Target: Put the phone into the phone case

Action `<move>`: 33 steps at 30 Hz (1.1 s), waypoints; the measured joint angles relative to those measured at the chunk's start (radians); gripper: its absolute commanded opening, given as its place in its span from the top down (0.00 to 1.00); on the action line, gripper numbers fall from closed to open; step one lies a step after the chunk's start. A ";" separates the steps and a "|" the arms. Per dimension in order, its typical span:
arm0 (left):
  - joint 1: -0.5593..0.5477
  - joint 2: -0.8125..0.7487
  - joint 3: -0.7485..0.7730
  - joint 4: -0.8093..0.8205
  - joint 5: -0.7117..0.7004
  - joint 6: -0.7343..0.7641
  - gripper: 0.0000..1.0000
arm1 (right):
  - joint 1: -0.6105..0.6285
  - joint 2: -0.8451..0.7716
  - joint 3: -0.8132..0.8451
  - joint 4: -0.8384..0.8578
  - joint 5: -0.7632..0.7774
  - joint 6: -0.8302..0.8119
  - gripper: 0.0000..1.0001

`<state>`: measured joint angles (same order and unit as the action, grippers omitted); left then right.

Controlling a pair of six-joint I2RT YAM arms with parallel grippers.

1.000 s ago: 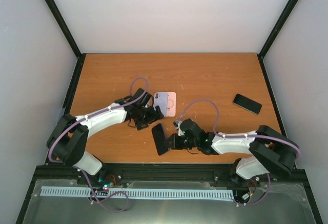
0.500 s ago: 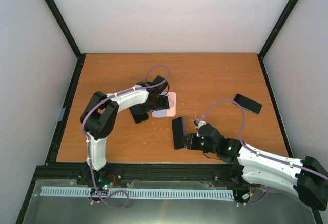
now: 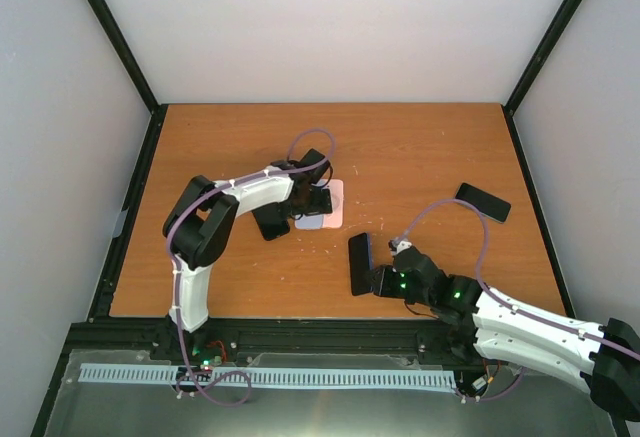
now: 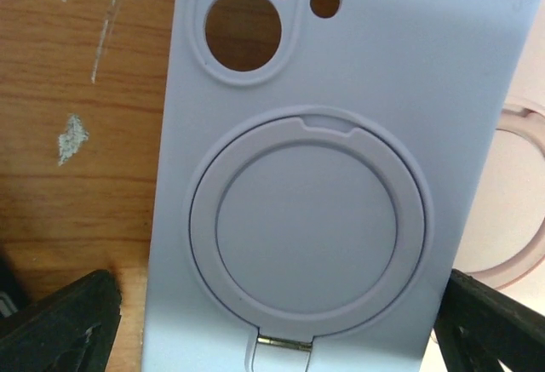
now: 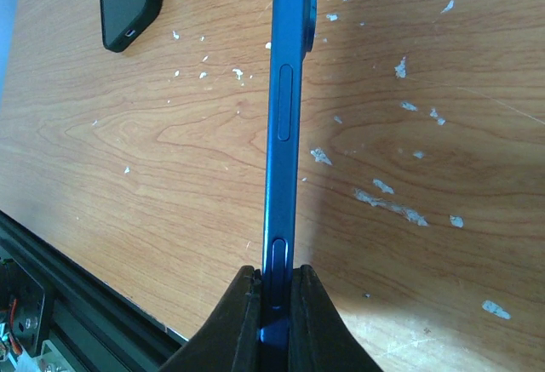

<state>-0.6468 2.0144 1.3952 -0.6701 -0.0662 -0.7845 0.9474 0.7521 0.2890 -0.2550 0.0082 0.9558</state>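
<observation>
Blue slim phone (image 5: 283, 108), edge-on near the front edge, pinched by right gripper (image 5: 274, 300); left gripper (image 4: 277, 314) straddles lilac case (image 4: 358, 65), fingers (image 4: 68, 325) apart.

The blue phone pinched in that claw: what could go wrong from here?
The right claw pinches the blue phone only at one end, so it might pivot or slip. The lilac case, straddled by the left claw, lies ring side up, so its opening probably faces the table and the phone cannot go in yet. A pink case lies partly under it and could get dragged along.
</observation>
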 measured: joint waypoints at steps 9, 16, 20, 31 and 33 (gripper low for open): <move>0.000 0.002 0.000 0.005 0.011 0.014 0.17 | 0.000 -0.002 0.000 -0.008 0.003 0.003 0.97; -0.001 -0.106 -0.130 0.026 0.077 0.014 0.30 | 0.000 -0.064 0.000 -0.059 0.011 0.011 0.97; -0.002 -0.253 -0.278 0.060 0.189 0.008 0.31 | 0.000 -0.113 0.000 -0.090 0.031 0.019 0.97; -0.099 -0.529 -0.639 0.454 0.610 -0.164 0.26 | -0.001 -0.164 -0.018 -0.060 -0.007 0.098 0.97; -0.135 -0.527 -0.645 0.505 0.643 -0.196 0.24 | -0.001 -0.161 -0.027 -0.033 -0.030 0.116 0.97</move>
<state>-0.7818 1.4876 0.7498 -0.1646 0.5770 -0.9806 0.9466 0.5911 0.2615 -0.2878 -0.0219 1.0721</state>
